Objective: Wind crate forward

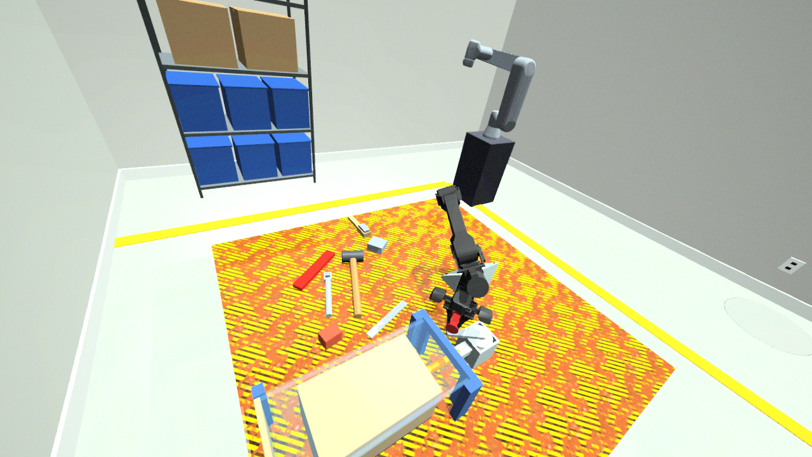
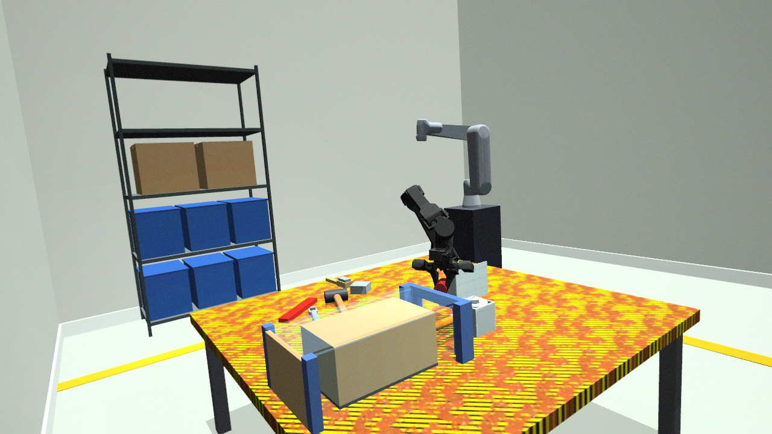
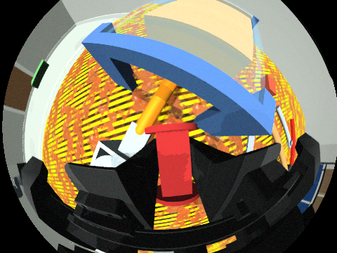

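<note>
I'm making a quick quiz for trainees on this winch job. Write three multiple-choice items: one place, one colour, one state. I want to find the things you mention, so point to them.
1. Where is the crate? A on the shelf rack; B between the blue frames; C atop the winch
2. Strap colour? A orange; B green; C black
3. The gripper is: A open; B shut on the mallet; C shut on the red grip

1 B: the crate [image 1: 368, 391] [image 2: 386, 345] [image 3: 210, 21] sits between them.
2 A: the strap [image 1: 437, 364] [image 2: 444, 322] [image 3: 154, 107] shows orange.
3 C: the gripper [image 1: 454, 319] [image 2: 441, 283] [image 3: 171, 142] pinches the red grip [image 1: 453, 322] [image 2: 441, 285] [image 3: 174, 165].
</note>
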